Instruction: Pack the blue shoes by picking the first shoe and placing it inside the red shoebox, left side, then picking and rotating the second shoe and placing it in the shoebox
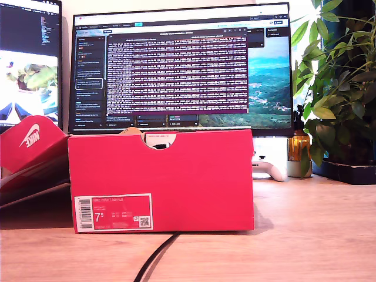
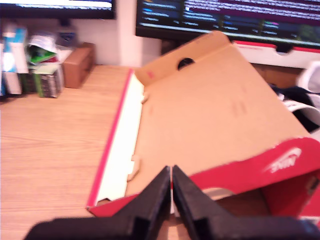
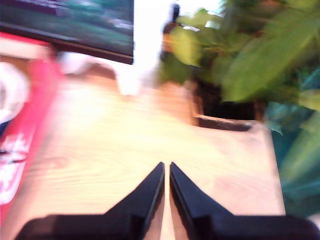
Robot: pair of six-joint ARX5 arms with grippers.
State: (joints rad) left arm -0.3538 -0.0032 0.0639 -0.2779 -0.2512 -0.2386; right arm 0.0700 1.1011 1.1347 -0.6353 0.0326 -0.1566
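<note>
My first gripper [image 2: 171, 200] has its jaws pressed together, holding nothing, just above the red shoebox [image 1: 161, 179] lid [image 2: 215, 115], whose brown inner face spreads out ahead of the jaws. My second gripper [image 3: 166, 192] is likewise closed and empty over the bare wooden desk [image 3: 125, 145], with a potted plant [image 3: 240, 60] beyond the jaws. Whether shoes lie inside cannot be told

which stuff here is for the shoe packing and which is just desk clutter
For the job:
- red shoebox, open
- its swoosh lid, folded back
- my first gripper and my second gripper, both shut and empty

Just lying about:
- monitor
- potted plant
- white game controller
- black cable
</note>
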